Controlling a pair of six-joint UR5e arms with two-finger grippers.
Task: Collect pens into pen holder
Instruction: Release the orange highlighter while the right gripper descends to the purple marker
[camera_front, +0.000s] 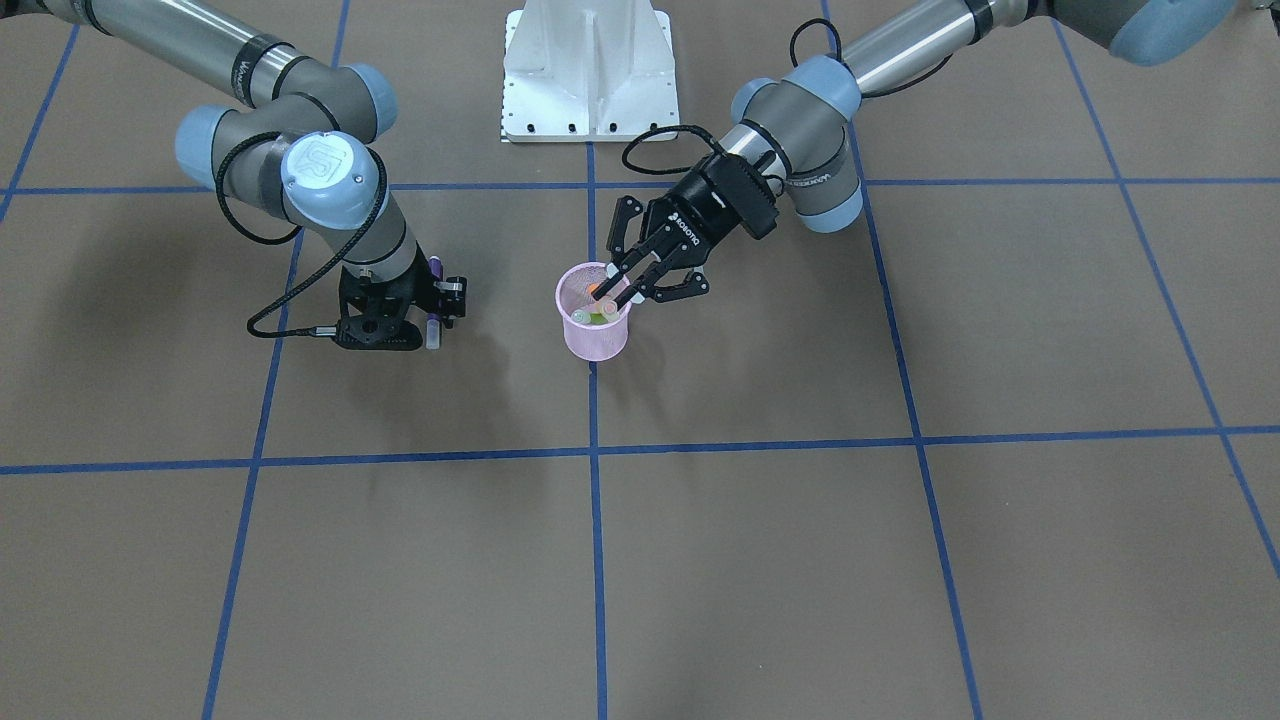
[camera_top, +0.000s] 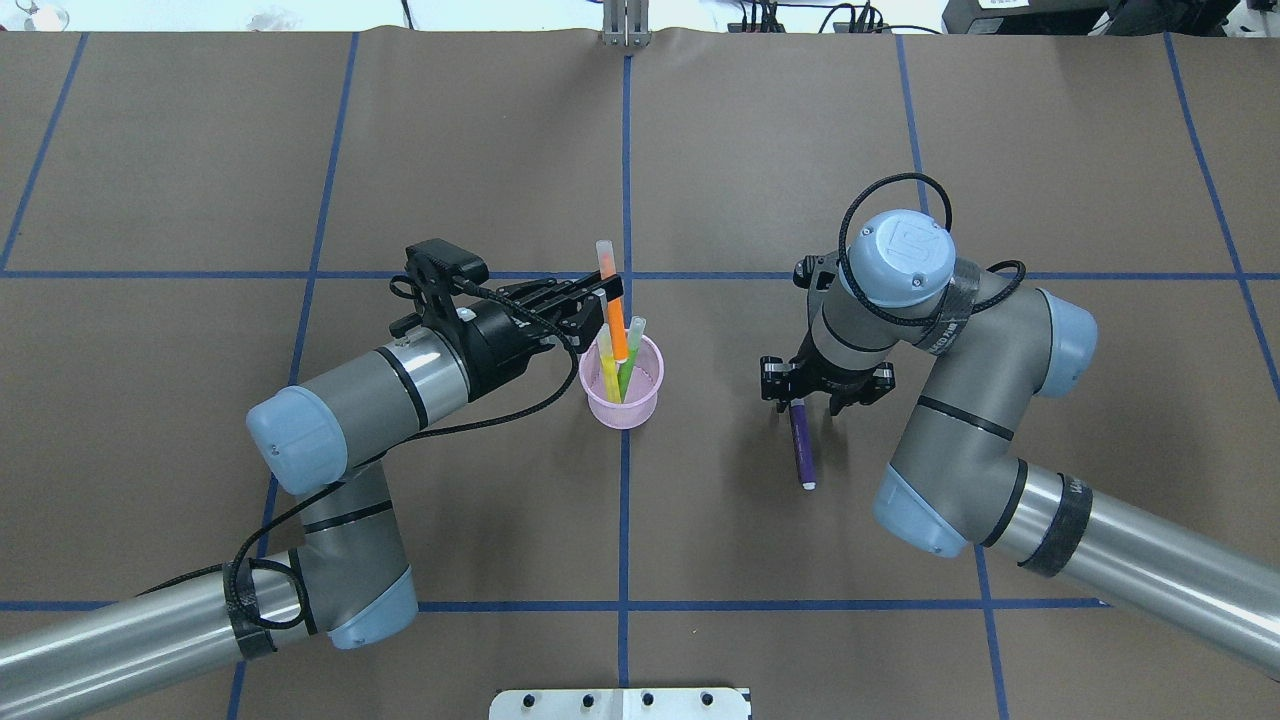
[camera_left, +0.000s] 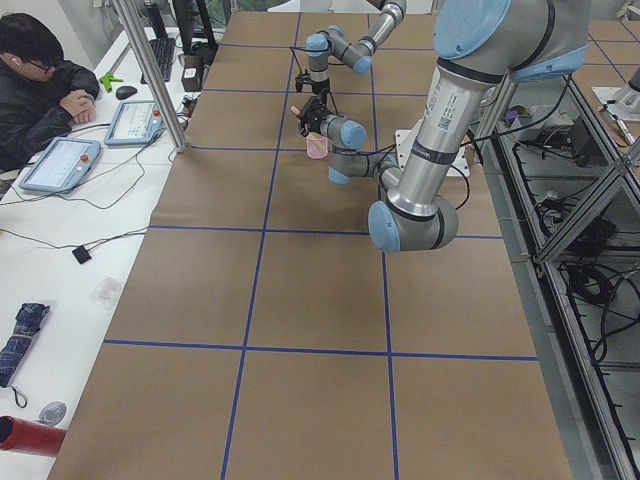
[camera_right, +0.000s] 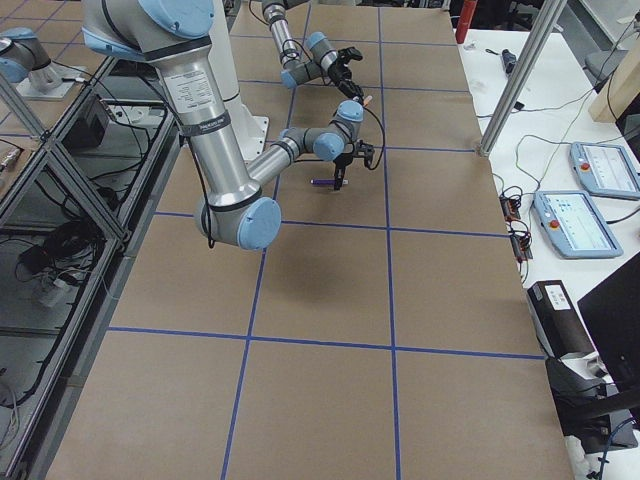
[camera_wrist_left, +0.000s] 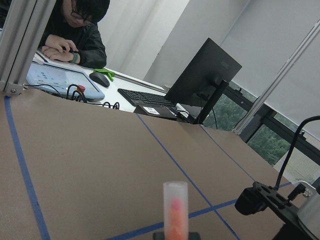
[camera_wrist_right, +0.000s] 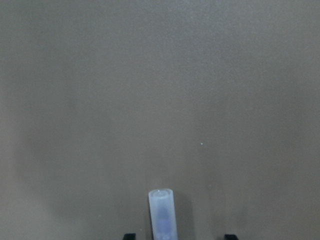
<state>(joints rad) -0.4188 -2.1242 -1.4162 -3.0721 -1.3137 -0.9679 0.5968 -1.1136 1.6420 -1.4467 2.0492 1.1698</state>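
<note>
I am looking down on the brown tabletop (camera_top: 450, 150), where the left arm (camera_top: 380, 385) is reaching to the centre line and the right arm (camera_top: 960, 400) is bending down on its own side. The pink mesh holder (camera_top: 622, 408) is standing upright on that line; a yellowish pen (camera_top: 608, 370) and a green pen (camera_top: 632, 350) are leaning inside it. The left tool (camera_top: 605, 297) is pinching the orange pen (camera_top: 617, 335) high on its barrel, pale cap up, lower end dipping into the holder's mouth. The right tool (camera_top: 822, 392) is hanging spread over one end of the purple pen (camera_top: 802, 450), which is lying flat, well apart from the holder. I am judging these pens to be light, stiff and smooth, so they are likely to roll or pivot; I am favouring a mid-barrel grip across the shaft, not the slick cap. The holder is looking light enough to tip if nudged.
</note>
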